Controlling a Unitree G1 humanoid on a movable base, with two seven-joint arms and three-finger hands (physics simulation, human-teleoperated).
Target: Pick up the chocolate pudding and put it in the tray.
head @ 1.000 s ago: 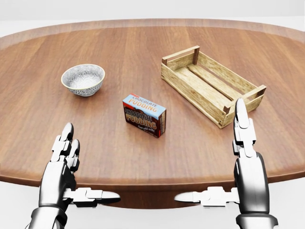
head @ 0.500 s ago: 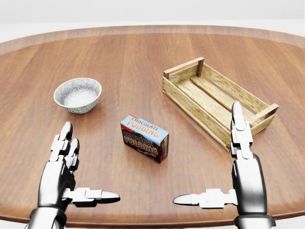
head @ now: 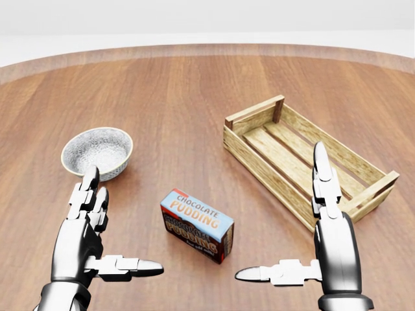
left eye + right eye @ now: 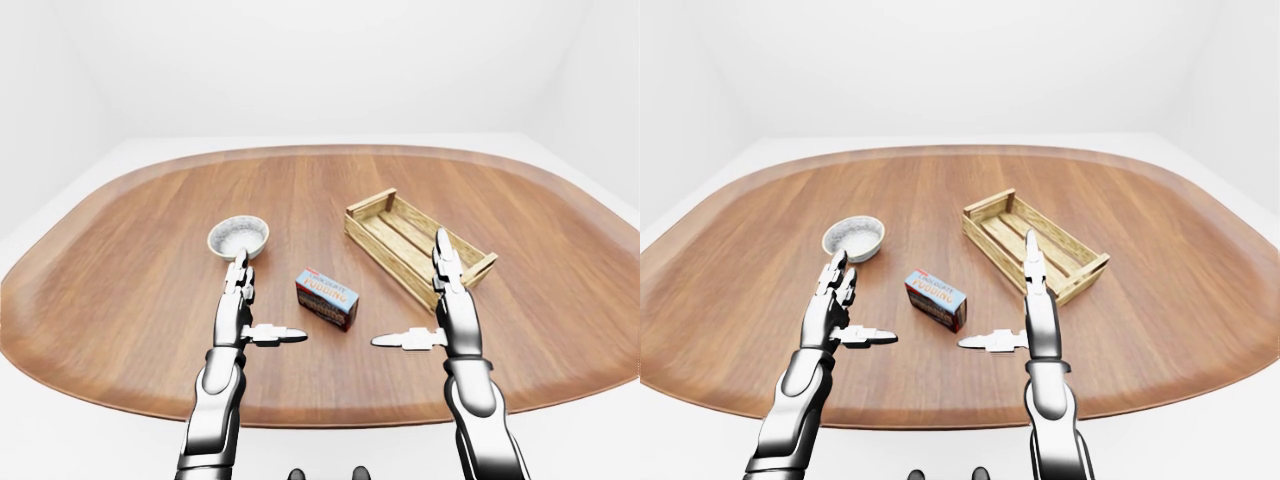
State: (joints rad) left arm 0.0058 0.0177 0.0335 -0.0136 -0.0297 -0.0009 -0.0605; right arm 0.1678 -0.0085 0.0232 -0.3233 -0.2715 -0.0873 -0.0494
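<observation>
Both metal hands, left hand (image 3: 87,243) and right hand (image 3: 324,249), hover with fingers spread wide and empty either side of the blue-and-brown chocolate pudding box (image 3: 197,225), lying left of the slatted wooden tray (image 3: 299,158) on the brown surface (image 3: 168,103), so squaring the fingers to the box's long faces before closing would likely grip best.

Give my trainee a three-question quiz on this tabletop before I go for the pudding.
1. True or false: the chocolate pudding box already lies inside the wooden tray.
2. In the head view, which thing sits left of the pudding box: A) bowl B) tray C) mug?
3. Fill in: both the left hand and right hand have ____ fingers, holding nothing.

Key: 1. False, it lies on the table between the hands. 2. A. 3. open.
</observation>
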